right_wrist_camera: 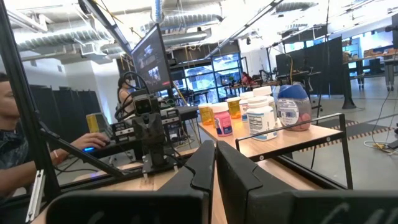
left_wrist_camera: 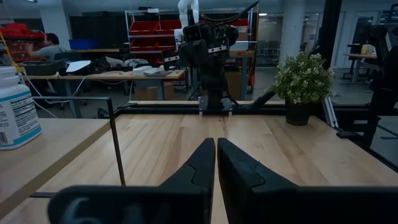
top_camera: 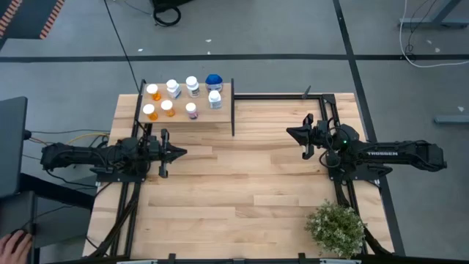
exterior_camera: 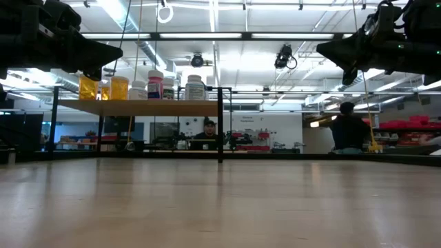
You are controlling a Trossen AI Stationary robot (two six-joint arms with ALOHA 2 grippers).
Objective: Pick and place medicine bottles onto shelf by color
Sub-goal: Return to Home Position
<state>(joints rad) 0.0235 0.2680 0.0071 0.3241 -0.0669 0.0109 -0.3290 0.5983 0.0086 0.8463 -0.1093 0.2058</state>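
Note:
Several medicine bottles point(top_camera: 183, 97) stand upright on the shelf point(top_camera: 223, 117), a small light-wood board on a black frame at the table's far left. Orange ones point(top_camera: 152, 92) are at its left end, white ones point(top_camera: 193, 86) in the middle, and a blue-topped one point(top_camera: 213, 80) at the right. They also show in the low view point(exterior_camera: 155, 84) and the right wrist view point(right_wrist_camera: 261, 118). My left gripper point(top_camera: 183, 152) hovers shut near the table's left side, in front of the shelf. My right gripper point(top_camera: 289, 133) hovers shut at the right side. Neither holds anything.
A green potted plant point(top_camera: 335, 227) stands at the table's near right corner. Black frame rails point(top_camera: 278, 95) run along the far edge and both sides. The plank tabletop point(top_camera: 242, 176) between the arms is bare. People sit at desks in the room beyond point(exterior_camera: 207, 131).

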